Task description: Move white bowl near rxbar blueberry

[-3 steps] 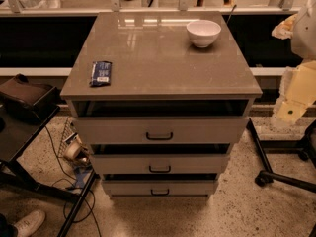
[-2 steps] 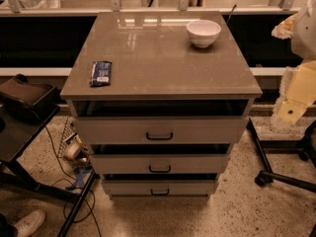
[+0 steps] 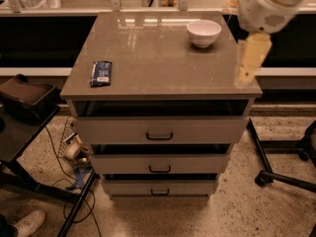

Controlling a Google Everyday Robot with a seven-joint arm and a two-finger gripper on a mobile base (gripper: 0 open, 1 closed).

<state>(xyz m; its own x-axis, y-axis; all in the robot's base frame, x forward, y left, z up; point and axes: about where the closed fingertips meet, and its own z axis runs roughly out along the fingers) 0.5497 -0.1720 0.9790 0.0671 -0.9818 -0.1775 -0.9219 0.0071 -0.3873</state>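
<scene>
Arm enters at frame's top right; gripper hangs below it, pointing down.

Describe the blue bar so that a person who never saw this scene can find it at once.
Look at the drawer cabinet in the middle; on its tan top, the bar lies flat near the front left corner. It is dark blue and rectangular with a small white label, unlike the round white bowl at the back right, near the gripper by the right edge.
</scene>
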